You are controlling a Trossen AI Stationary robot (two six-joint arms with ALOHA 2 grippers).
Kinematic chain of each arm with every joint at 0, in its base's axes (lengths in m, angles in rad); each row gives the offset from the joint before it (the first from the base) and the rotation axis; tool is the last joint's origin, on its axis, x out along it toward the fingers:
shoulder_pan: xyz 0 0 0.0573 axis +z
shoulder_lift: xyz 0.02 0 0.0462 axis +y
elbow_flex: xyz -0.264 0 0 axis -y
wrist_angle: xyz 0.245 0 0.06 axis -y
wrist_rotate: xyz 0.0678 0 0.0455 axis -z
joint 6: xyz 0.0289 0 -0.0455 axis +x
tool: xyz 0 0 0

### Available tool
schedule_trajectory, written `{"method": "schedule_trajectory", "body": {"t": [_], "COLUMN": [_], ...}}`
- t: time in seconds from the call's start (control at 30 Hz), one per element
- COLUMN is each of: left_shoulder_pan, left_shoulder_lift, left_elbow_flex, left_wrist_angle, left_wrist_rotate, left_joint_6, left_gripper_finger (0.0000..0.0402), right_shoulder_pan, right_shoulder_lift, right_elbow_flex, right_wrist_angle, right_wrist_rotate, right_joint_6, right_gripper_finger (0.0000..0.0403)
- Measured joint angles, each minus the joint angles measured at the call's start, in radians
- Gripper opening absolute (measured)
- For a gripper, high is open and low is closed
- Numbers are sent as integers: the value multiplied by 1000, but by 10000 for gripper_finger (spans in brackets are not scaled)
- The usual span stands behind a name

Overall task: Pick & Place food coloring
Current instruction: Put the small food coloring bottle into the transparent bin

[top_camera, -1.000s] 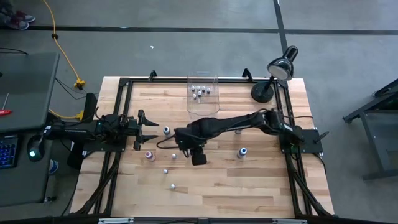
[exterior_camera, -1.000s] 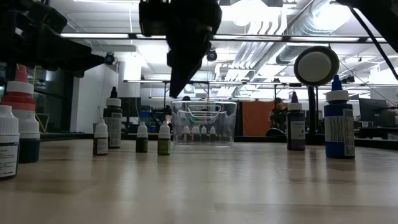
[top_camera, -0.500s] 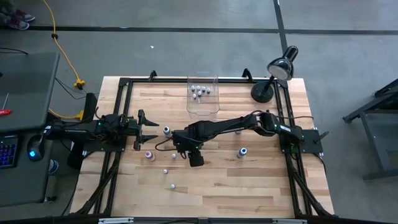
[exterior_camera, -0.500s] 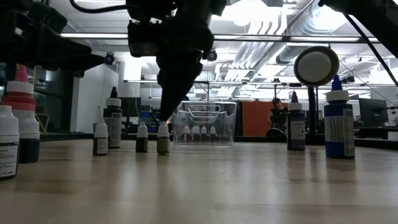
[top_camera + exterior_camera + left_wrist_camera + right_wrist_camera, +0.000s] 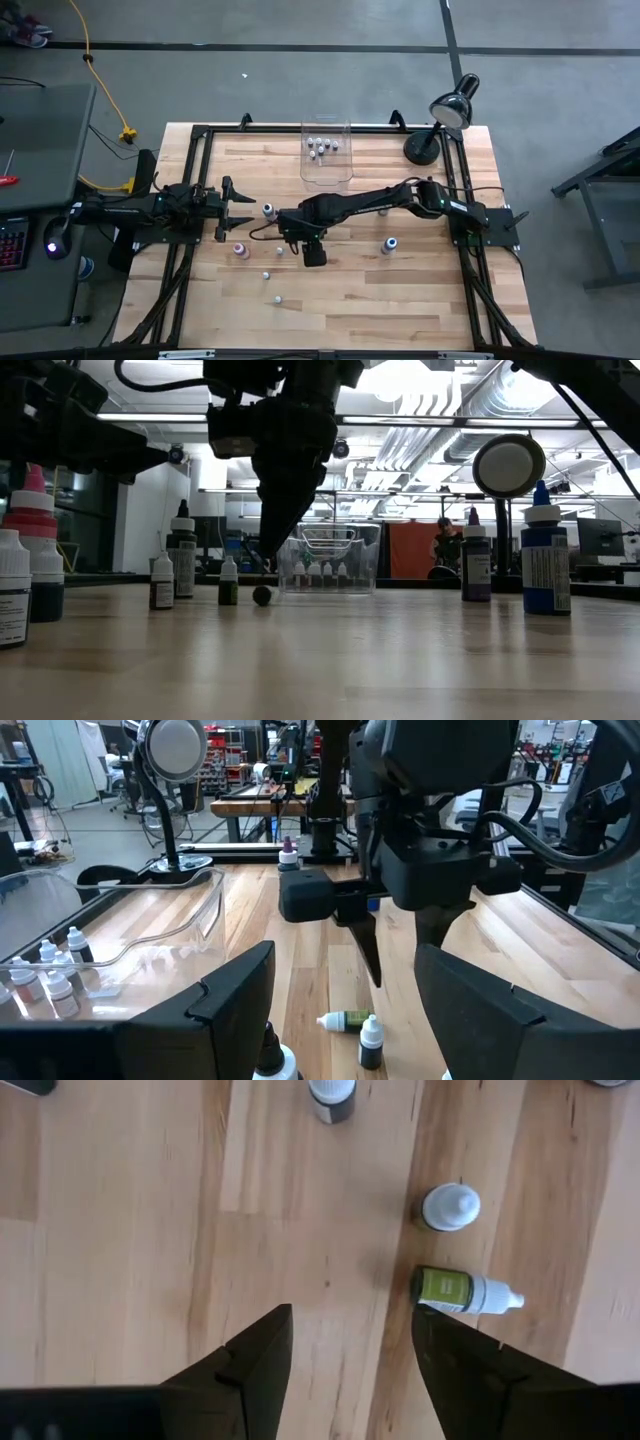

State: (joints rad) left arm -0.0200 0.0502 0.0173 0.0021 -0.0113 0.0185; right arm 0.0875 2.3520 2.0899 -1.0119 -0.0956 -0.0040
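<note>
A small green food coloring bottle [image 5: 455, 1291] with a white cap lies on its side on the wooden table, also seen in the low view [image 5: 262, 596] and the left wrist view [image 5: 345, 1020]. My right gripper [image 5: 350, 1320] hangs open just above the table, pointing steeply down, with the fallen bottle outside its gap beside one fingertip [image 5: 428, 1318]. A second small bottle [image 5: 450, 1207] stands upright just beyond it. My left gripper [image 5: 236, 206] rests open and level at the table's left. Several more bottles stand in the clear bin [image 5: 326, 150]. My right gripper has one fingertip [image 5: 428, 1318] close beside the base end [image 5: 420, 1287] of the fallen green bottle. I cannot tell whether it touches the bottle. The bottle lies flat on the table, outside the gap between the fingers.
Loose bottles stand on the table at the left [image 5: 268, 210], near left [image 5: 240, 249] and right [image 5: 389, 244]. Tall bottles [image 5: 543, 560] stand near the low camera. A black lamp [image 5: 440, 125] stands at the far right corner.
My right gripper has come down toward the small green bottle and drifted a little toward the table's left. The bottle, upright half a second ago, has tipped over and now lies on its side on the table.
</note>
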Motion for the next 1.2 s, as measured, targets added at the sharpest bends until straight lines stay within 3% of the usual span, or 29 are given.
{"method": "schedule_trajectory", "body": {"t": [0.2,0.47,0.63,1.2], "left_shoulder_pan": [0,0,0,0], "left_shoulder_lift": [0,0,0,0], "left_elbow_flex": [0,0,0,0], "left_wrist_angle": [0,0,0,0], "left_wrist_rotate": [0,0,0,0], "left_joint_6": [0,0,0,0], "left_gripper_finger": [239,239,239,239], "right_shoulder_pan": [0,-58,-78,-127], "right_shoulder_lift": [0,-1,-2,3], "right_elbow_flex": [0,0,0,0], "right_wrist_angle": [0,14,70,-12], "right_wrist_rotate": [35,15,8,43], "right_joint_6": [44,549,751,964], "right_gripper_finger": [196,196,195,195]}}
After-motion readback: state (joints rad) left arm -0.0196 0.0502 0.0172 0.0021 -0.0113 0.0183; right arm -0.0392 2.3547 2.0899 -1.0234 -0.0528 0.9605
